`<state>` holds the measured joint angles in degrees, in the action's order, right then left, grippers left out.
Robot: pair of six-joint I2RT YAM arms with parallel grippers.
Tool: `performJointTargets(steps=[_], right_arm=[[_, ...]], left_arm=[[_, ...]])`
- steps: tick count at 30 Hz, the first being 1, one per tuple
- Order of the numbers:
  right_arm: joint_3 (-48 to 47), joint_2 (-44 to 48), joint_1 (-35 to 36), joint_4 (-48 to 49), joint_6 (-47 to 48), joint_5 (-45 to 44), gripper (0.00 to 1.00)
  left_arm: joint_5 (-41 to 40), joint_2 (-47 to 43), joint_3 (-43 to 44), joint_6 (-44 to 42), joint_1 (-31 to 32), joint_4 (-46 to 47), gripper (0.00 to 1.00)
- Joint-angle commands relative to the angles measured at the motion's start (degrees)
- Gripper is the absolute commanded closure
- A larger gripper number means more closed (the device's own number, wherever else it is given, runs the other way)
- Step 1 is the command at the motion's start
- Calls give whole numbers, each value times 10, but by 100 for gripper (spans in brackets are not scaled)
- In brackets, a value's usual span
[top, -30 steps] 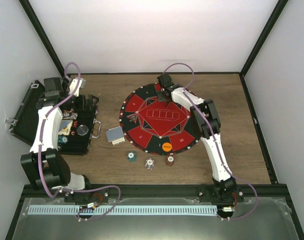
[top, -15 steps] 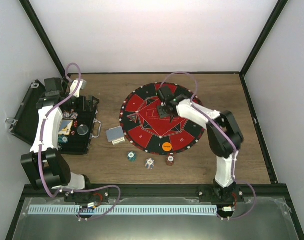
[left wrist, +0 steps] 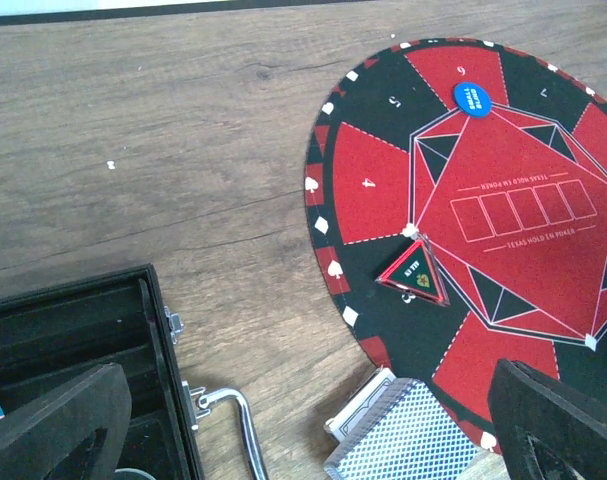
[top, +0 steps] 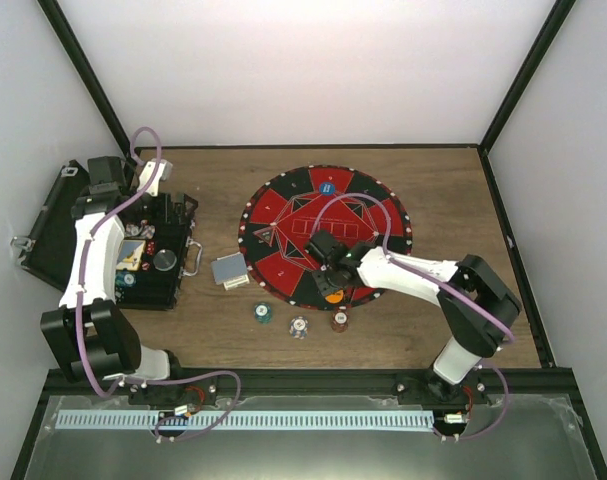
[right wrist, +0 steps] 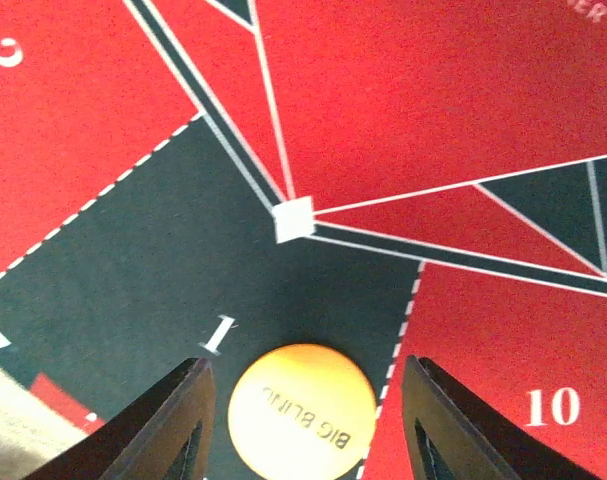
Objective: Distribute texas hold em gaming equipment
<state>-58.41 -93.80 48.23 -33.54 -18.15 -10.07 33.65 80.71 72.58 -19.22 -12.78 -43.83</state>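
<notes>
- We found the right hand [right wrist: 305,368] low over the near part of the round red-and-black mat [right wrist: 433,100], its arm reaching in from the right.
- And it was released: one finger [right wrist: 173,430] stood on each side of the orange disc [right wrist: 301,412], with a strip of mat showing on both sides, so nothing was gripped.
- That orange disc lay flat on the black wedge marked 1, right beside the red wedge marked 10.
- Over on the far part of the mat sat the blue disc [top: 328,187], well apart from the orange one.
- We spotted a small triangular marker [left wrist: 415,270] on the mat's left side.
- The deck of cards [top: 229,270] rested on the table [top: 463,200] just left of the mat, patterned backs up.
- Three stacks of chips [top: 299,327] lay in a loose row on the table, just off the mat's near edge.
- The left hand [left wrist: 303,410] hung wide open and empty by the far end of the open black case [top: 163,270].
</notes>
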Motion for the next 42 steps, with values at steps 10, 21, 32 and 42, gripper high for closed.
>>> performJointTargets(steps=[10,21,32,42], right_arm=[[-4,-35,33,-11,3,9,53],[11,-46,34,-9,-3,17,56],[30,-52,15,-19,-30,-33,63],[41,-47,-60,-20,-43,-70,67]], left_arm=[[-4,-13,22,5,-2,-3,0],[-7,-3,34,-3,-2,-8,0],[-12,-2,41,-6,-2,-8,0],[-19,-5,41,-17,-2,-12,0]])
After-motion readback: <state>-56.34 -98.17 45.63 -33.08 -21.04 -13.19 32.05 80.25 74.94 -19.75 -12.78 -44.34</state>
